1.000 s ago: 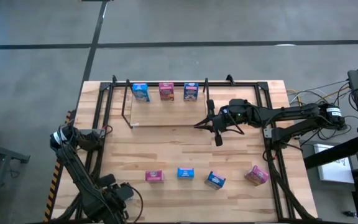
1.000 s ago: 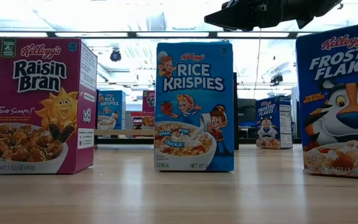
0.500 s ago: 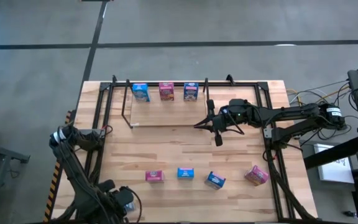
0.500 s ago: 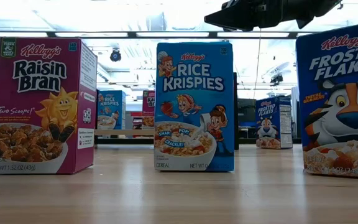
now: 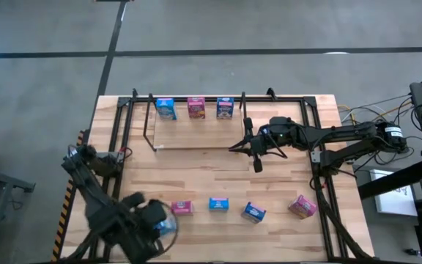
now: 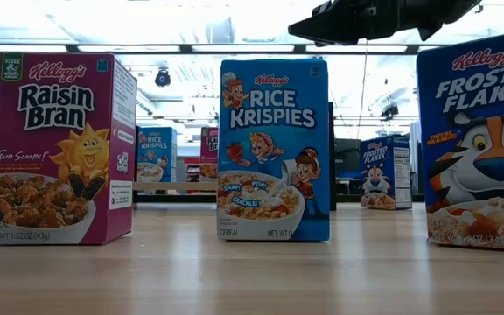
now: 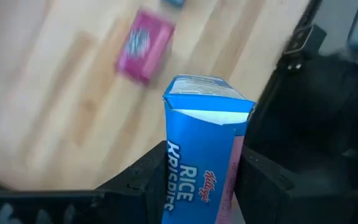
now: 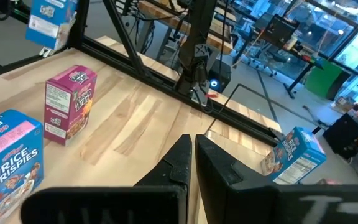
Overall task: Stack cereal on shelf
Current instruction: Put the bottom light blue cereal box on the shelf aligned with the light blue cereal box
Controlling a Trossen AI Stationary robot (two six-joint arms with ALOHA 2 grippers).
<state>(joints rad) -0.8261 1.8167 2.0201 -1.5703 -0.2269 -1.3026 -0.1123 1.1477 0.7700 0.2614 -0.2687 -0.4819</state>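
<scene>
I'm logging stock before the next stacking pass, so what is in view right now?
table: one, pale wood, under everything
shelf: one, black rods over a pale panel, far side of the table
shelf cereal boxes: three, blue, pink, blue, in a row on the shelf
front cereal boxes: four, pink, blue, blue, pink, in a row near the front edge
held cereal box: one, blue, in the left gripper
left gripper: one, dark, front left, jaws closed on the held cereal box
right gripper: one, dark, over the table's middle, jaws shut, empty
</scene>
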